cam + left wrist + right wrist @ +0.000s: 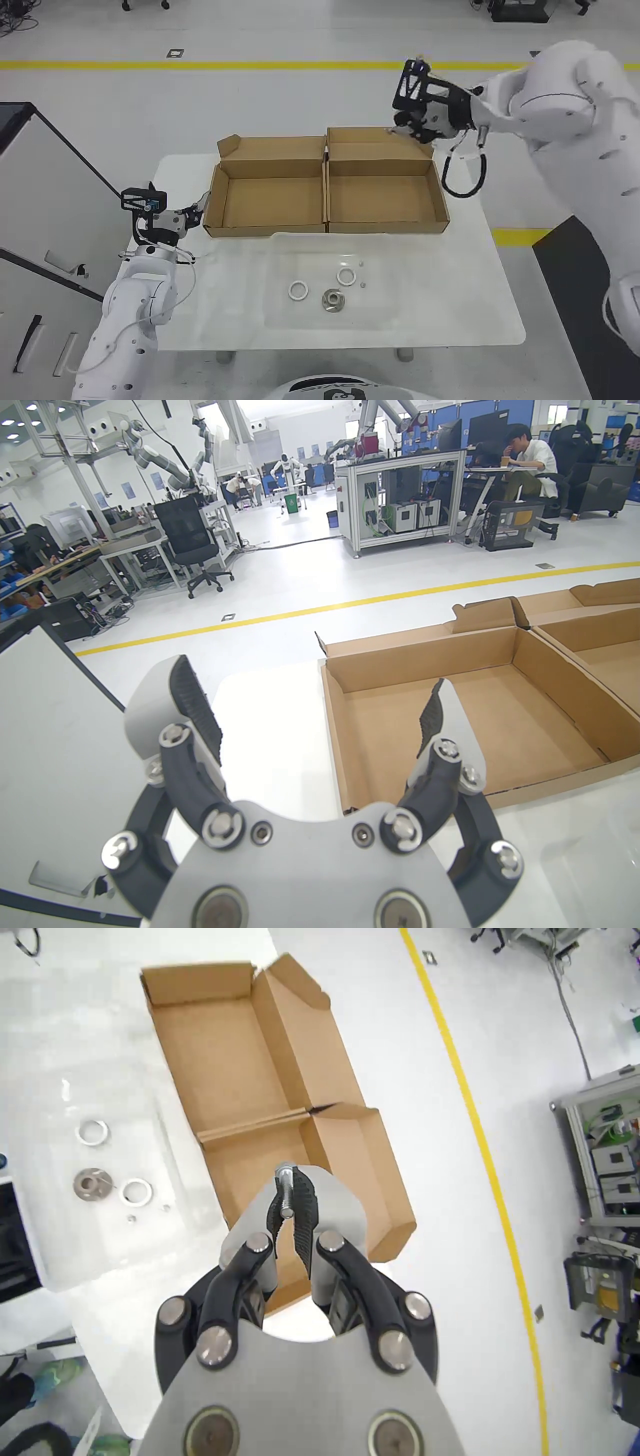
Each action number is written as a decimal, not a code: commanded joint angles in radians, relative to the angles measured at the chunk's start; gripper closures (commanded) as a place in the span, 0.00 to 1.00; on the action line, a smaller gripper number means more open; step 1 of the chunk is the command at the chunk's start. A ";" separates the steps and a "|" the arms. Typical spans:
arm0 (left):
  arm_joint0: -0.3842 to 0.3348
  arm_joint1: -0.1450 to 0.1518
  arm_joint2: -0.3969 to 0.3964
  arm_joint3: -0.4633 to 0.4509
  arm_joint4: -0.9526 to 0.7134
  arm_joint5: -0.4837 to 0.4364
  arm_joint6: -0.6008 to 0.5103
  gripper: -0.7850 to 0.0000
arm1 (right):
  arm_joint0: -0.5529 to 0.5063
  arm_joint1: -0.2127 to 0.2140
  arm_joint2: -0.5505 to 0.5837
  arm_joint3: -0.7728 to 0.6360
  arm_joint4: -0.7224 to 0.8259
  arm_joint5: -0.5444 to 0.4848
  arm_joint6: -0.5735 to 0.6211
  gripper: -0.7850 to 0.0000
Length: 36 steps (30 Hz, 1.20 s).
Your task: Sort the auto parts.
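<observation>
Two open cardboard boxes stand side by side at the table's back, the left box (pixel 268 198) and the right box (pixel 385 195); both look bare inside. My right gripper (pixel 289 1200) is shut on a silver bolt (pixel 285 1190) and hangs high over the right box's far corner (pixel 408 125). My left gripper (pixel 320 720) stands open with nothing between its fingers, just outside the left box's left wall (pixel 190 212). On a clear tray (pixel 385 300) near the front lie two white rings (pixel 298 291) (pixel 347 276), a grey metal flange (pixel 331 299) and small nuts (pixel 131 1217).
A white panel (pixel 50 190) leans beside the table's left end, close to my left arm. The table's right part (pixel 480 280) is bare. A yellow line (pixel 200 65) crosses the floor beyond the table.
</observation>
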 commanded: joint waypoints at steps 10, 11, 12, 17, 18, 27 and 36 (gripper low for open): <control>0.000 0.000 0.000 0.000 0.000 0.000 0.000 0.00 | 0.064 -0.045 -0.241 0.216 -0.132 -0.030 -0.030 1.00; 0.000 0.000 0.000 0.000 0.000 0.000 0.000 0.00 | 0.063 -0.051 -0.257 0.234 -0.140 -0.031 -0.032 1.00; 0.000 0.000 0.000 0.000 0.000 0.000 0.000 0.00 | 0.064 -0.057 -0.270 0.251 -0.149 -0.032 -0.032 1.00; 0.000 0.000 0.000 0.000 0.000 0.000 0.000 0.00 | 0.057 -0.088 -0.326 0.331 -0.185 -0.020 -0.055 1.00; 0.000 0.000 0.000 0.000 0.000 0.000 0.000 0.00 | 0.056 -0.094 -0.337 0.345 -0.195 -0.018 -0.056 1.00; 0.000 0.000 0.000 0.000 0.000 0.000 0.000 0.00 | 0.027 -0.147 -0.411 0.502 -0.245 0.000 -0.106 1.00; 0.000 0.000 0.000 0.000 0.000 0.000 0.000 0.00 | -0.001 -0.181 -0.438 0.593 -0.291 0.046 -0.156 1.00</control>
